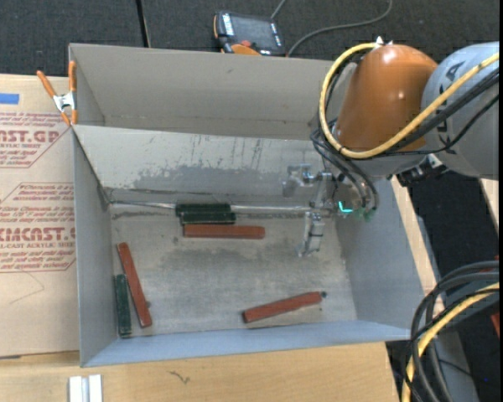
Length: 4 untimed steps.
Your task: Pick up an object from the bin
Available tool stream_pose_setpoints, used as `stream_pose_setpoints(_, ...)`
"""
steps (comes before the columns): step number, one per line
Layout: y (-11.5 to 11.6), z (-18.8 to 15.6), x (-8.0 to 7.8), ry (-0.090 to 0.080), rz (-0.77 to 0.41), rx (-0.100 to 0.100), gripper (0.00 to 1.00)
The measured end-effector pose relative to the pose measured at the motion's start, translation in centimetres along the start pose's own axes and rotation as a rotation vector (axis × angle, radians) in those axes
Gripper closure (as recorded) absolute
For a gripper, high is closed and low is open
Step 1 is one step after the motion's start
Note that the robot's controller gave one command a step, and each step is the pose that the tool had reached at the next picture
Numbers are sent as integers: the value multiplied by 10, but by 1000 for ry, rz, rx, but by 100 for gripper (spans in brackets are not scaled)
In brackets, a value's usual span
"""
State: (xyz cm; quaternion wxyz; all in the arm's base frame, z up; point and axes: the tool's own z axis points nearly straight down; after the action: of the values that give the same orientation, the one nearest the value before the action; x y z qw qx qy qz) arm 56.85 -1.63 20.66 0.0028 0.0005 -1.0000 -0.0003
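1. Gripper [313, 239] hangs low in the right part of the bin [193, 99], near the back wall, over bare grey floor.
2. Opening: I cannot tell how far the gripper is open. No thing shows in its grasp.
3. Arm [474, 115] reaches in from the right, above the bin's right wall. An orange cover [386, 90] sits on the wrist, and yellow cables [329, 82] loop round it.
4. Nearest thing: a mid red bar [224, 232], long and flat, lies on the floor to the left of the gripper and apart from it, with its long side along the back wall.
5. Just behind that bar lies a mid green bar [206, 213], dark and shorter, parallel to it and close to it. Whether the two touch is not clear.
6. Front red bar [282, 306] lies near the front wall, below the gripper in this view and well apart from it. Its right end is tilted a little toward the back.
7. By the left wall lie two more bars side by side: a left red bar [134, 284], slanted, and a left green bar [121, 306] just beside its front half, next to the wall.
8. All five bars lie flat on the floor, and none is lifted.
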Motion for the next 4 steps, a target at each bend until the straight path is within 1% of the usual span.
stream_pose_setpoints(1,-41,116,48,4,37,0,0)
stream_pose_setpoints(2,-24,137,81,-13,-162,1,0)
stream_pose_setpoints(3,-24,137,83,-6,-161,1,100)
stream_pose_setpoints(4,-40,11,61,-16,-146,3,100)
